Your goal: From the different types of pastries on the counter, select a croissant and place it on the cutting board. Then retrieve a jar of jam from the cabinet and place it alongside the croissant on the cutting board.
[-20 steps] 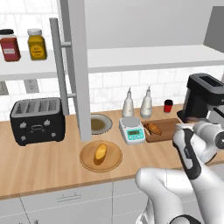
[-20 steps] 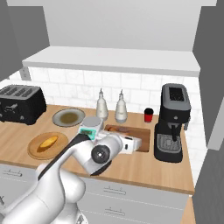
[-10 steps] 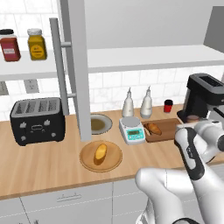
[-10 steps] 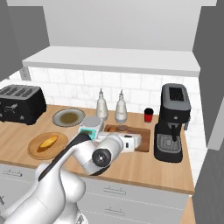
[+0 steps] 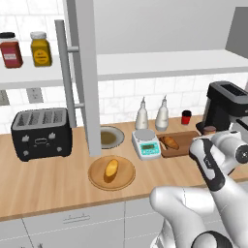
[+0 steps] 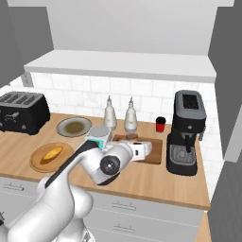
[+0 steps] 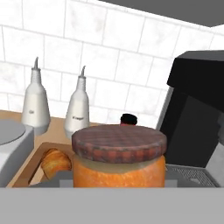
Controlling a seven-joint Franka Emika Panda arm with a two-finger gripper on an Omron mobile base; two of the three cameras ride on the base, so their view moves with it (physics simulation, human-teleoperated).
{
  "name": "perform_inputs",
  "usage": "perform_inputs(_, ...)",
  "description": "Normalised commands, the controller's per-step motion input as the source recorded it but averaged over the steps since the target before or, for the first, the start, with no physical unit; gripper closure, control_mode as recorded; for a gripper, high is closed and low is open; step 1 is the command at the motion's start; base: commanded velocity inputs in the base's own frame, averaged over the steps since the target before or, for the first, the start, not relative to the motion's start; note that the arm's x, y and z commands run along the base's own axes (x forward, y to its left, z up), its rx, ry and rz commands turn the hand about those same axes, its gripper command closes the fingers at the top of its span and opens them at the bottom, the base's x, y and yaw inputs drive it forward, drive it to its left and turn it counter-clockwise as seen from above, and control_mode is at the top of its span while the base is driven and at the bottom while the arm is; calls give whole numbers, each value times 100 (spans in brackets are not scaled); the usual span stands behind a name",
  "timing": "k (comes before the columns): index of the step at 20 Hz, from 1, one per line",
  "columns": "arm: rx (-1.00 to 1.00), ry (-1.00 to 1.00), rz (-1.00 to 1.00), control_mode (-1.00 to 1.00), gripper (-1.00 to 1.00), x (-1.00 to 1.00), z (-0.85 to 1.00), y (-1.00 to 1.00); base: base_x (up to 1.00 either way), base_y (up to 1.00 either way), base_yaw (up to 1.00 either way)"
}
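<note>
My gripper (image 6: 144, 150) is shut on the jar of jam (image 7: 119, 158), a squat orange jar with a dark brown lid that looms close in the hand view. The jar's lid (image 5: 209, 130) shows over the right end of the cutting board (image 5: 183, 145), next to the coffee machine. The croissant (image 5: 169, 142) lies on the left part of the dark board; in the hand view the croissant (image 7: 56, 161) is just left of the jar. The paler golden loaf (image 5: 112, 168) rests on a round wooden plate. My fingertips are hidden.
A black coffee machine (image 5: 225, 104) stands right of the board, with a scale (image 5: 146, 143), two white bottles (image 7: 35, 105) and a red cup (image 5: 186, 116) nearby. The open cabinet door (image 5: 65, 77), red jar (image 5: 10, 50), yellow jar (image 5: 40, 49) and toaster (image 5: 41, 132) are at left.
</note>
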Motion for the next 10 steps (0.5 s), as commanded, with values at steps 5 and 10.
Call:
perform_inputs(5, 0, 2, 0, -100, 100, 4, -30, 9, 0, 0, 0)
perform_inputs(10, -2, 0, 0, -100, 100, 23, -25, 35, 0, 0, 0)
